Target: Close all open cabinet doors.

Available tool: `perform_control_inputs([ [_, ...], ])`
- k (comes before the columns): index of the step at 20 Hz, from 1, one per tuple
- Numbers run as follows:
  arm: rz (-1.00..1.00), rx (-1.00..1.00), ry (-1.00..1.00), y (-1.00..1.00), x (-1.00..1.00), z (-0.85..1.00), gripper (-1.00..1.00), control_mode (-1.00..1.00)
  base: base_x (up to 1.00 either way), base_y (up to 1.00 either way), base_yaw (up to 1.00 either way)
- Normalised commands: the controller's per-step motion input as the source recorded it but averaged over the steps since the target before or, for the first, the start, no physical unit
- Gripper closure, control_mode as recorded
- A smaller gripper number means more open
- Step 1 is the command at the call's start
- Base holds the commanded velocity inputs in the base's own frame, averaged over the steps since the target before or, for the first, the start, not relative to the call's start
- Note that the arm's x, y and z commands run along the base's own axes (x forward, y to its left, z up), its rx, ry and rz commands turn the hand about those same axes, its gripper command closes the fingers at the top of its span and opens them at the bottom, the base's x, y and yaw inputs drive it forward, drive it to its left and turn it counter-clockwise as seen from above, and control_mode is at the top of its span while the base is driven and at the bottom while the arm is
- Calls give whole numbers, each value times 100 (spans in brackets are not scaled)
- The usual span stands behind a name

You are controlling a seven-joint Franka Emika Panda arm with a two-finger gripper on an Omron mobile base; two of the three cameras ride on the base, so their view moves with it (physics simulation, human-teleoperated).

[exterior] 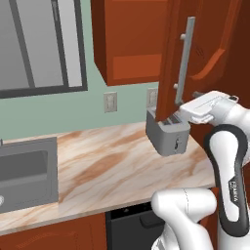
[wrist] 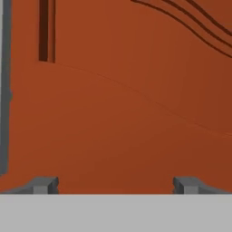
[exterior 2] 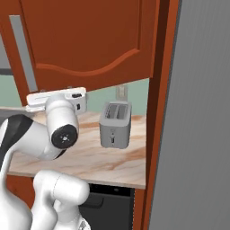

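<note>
The open reddish-brown wooden cabinet door [exterior: 205, 53] with its long grey bar handle [exterior: 185, 59], at 1 o'clock above the counter, looks stiff and hinged, so the wide-open, empty gripper [wrist: 116, 185] should push flat on its panel.

The open cabinet door [exterior: 205, 53] runs off at 12 o'clock; the gripper's [wrist: 115, 185] fingertips [wrist: 43, 185] barely show at 6.

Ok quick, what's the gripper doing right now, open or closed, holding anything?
Gripper: open, fingertips wide apart, holding nothing, facing the cabinet door.
</note>
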Motion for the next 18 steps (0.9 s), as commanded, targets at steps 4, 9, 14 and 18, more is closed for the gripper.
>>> perform_control_inputs([
  [4, -16, 0, -2, 9, 43, 0, -100, -100, 0, 0, 0],
  [9, -13, 0, 0, 2, 44, 0, -100, -100, 0, 0, 0],
  [14, -11, 0, 0, 3, 42, 0, -100, -100, 0, 0, 0],
  [18, -8, 0, 0, 4, 38, 0, -100, -100, 0, 0, 0],
])
